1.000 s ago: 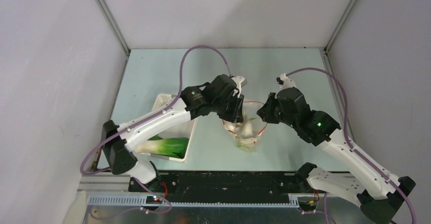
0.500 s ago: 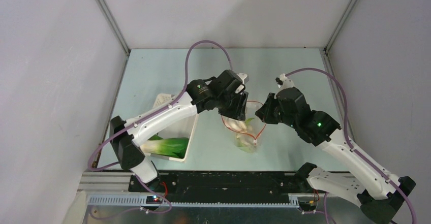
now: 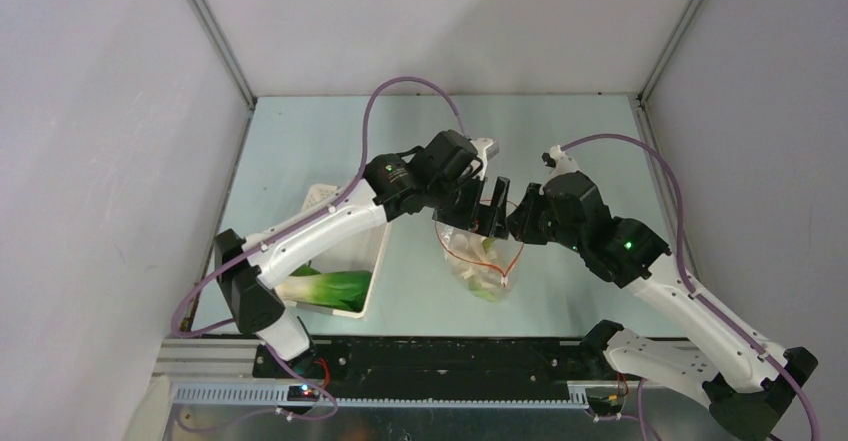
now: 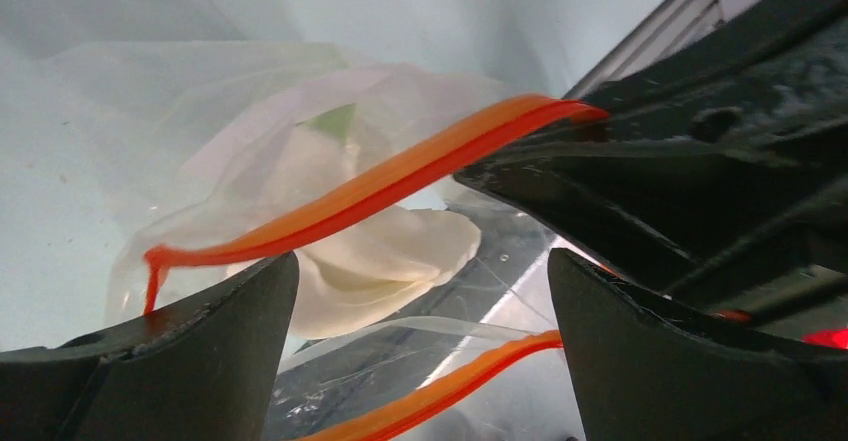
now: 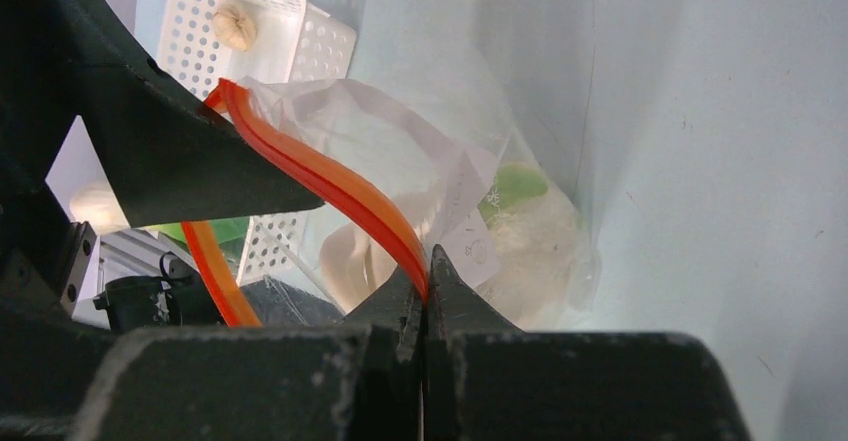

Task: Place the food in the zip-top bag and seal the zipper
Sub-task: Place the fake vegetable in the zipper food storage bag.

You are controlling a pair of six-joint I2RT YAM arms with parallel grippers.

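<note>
**Right fingers clamped on the zipper, left fingers spread at the bag mouth**

Your right gripper [image 5: 427, 279] is closed tight on the zipper [image 4: 380, 186]. The red-orange strip is pinched flat between its tips at one end of the mouth. Your left gripper [image 4: 420, 271] has its fingers spread wide and grips nothing. In its wrist view, one run of the strip arcs across beyond the tips. The other run crosses low between the two fingers.

From above, both grippers sit close together over the mouth of the zip-top bag [image 5: 400, 131]. The bag is near the middle of the table [image 3: 300, 151], toward the near side. Its mouth is open, with the two runs of the strip well apart.

Inside the bag you can see food [image 4: 380, 251]: pale white pieces and a little green.

The white perforated basket [image 5: 320, 46] stands to the left of the bag. It holds a mushroom [image 5: 232, 23] near one corner. Bok choy [image 3: 335, 287] lies at its near end with the green leaves showing.
</note>
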